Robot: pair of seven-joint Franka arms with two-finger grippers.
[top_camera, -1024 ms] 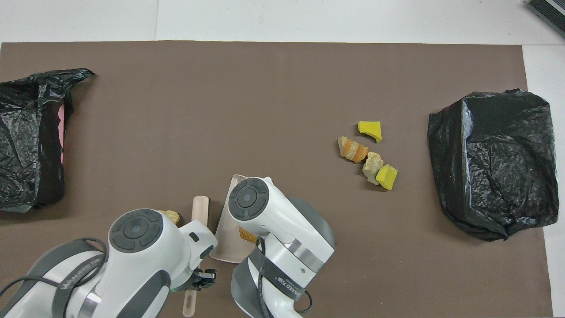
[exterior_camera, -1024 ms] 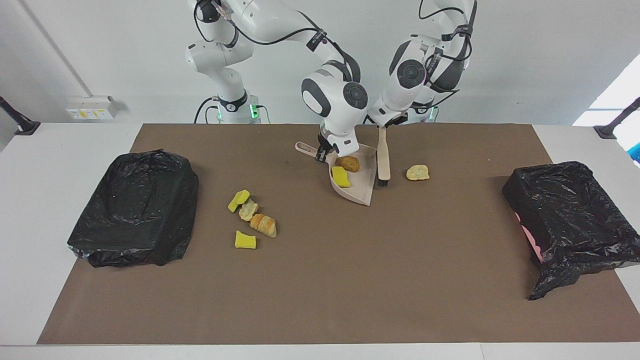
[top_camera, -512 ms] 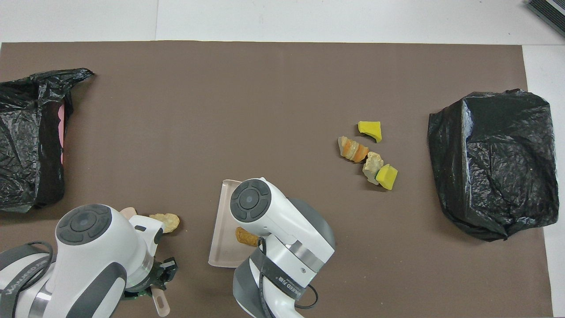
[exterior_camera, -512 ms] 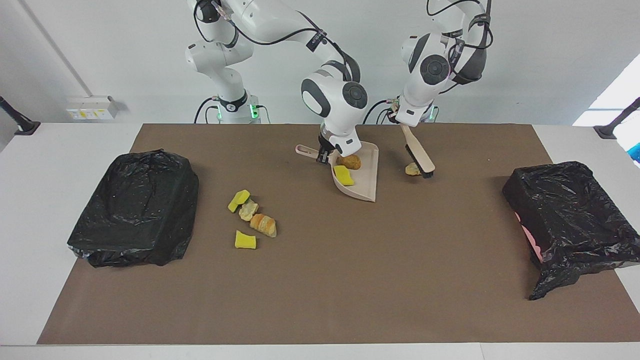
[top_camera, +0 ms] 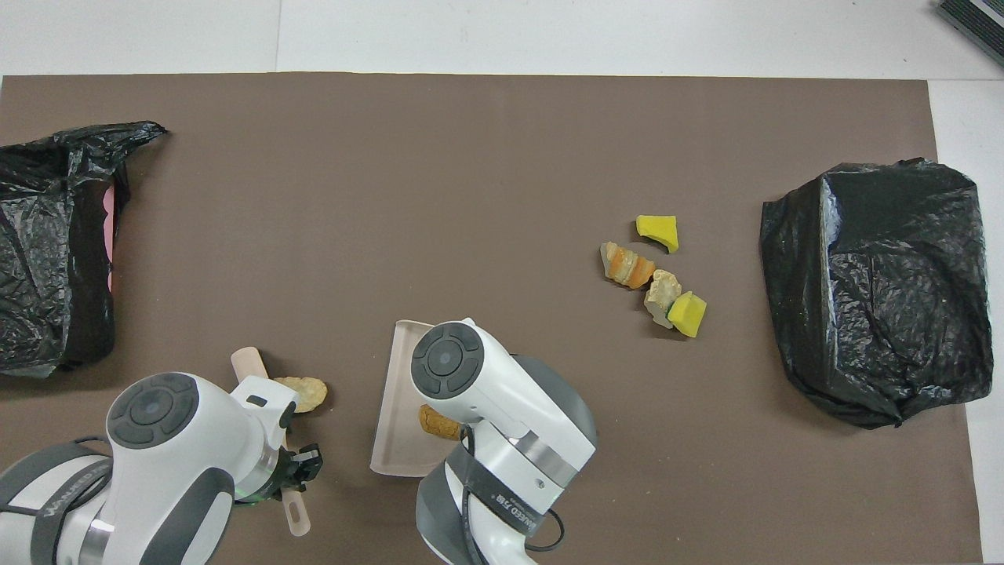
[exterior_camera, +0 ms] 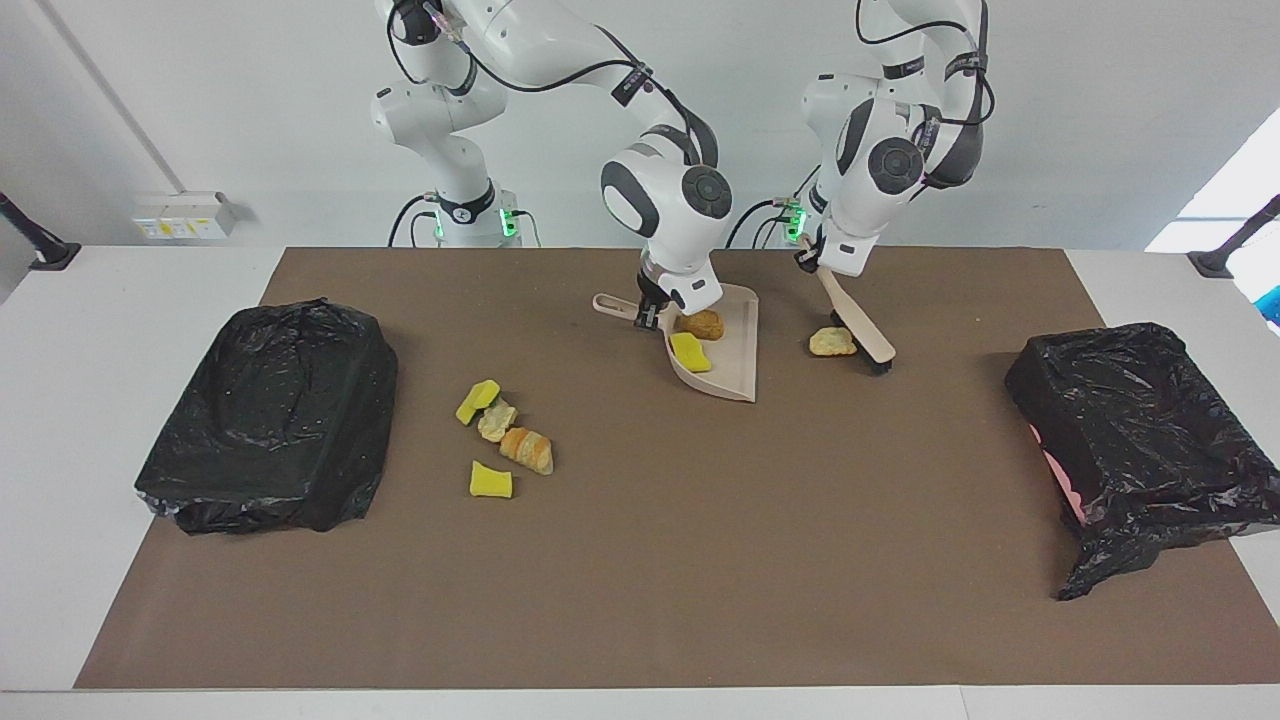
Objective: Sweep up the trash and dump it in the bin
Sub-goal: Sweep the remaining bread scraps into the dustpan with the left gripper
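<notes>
With the left tool [exterior_camera: 822, 268] clamped on the brush [exterior_camera: 858, 325], drag its bristles from the pale scrap's [exterior_camera: 832, 342] three o'clock toward the dustpan [exterior_camera: 728, 370], which the right tool [exterior_camera: 648, 312] pinches by its handle.

Bright, even light; seemingly sharp.

a long white table [exterior_camera: 60, 420] is carrying a broad brown rectangular mat [exterior_camera: 640, 560] that is covering most of its top. a plain white wall [exterior_camera: 200, 110] is rising at the robots' end, with a small white socket box with yellow labels [exterior_camera: 180, 215] sitting low on it, and bright daylight [exterior_camera: 1225, 200] is coming in toward the left arm's end.
</notes>
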